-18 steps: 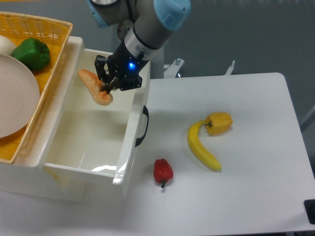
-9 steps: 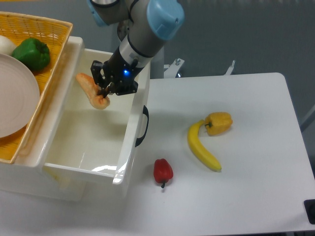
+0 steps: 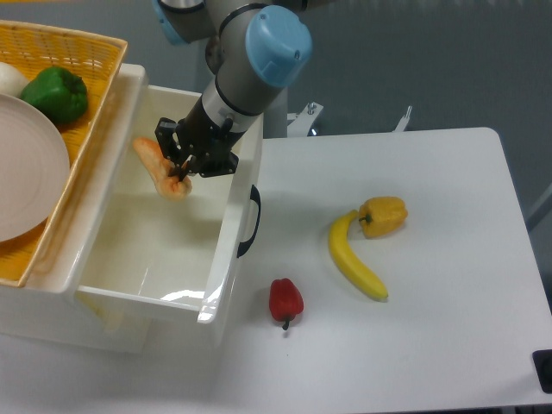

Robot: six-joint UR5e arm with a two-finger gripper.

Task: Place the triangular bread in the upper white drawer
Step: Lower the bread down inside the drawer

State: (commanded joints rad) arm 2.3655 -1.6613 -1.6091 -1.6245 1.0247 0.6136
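Triangular bread (image 3: 160,168) pinched between fingers (image 3: 181,161) inside upper white drawer (image 3: 226,226), basket (image 3: 86,103) holding green pepper (image 3: 55,93)

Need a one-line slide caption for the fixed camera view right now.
UR5e gripper holds the triangular bread over the open upper white drawer; banana and two peppers lie on the table.

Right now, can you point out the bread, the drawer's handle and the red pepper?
bread (image 3: 155,164): fixed camera view, on the crust left of the gripper.
drawer handle (image 3: 251,222): fixed camera view, middle of the dark grip on the front wall.
red pepper (image 3: 285,299): fixed camera view, middle of its body.
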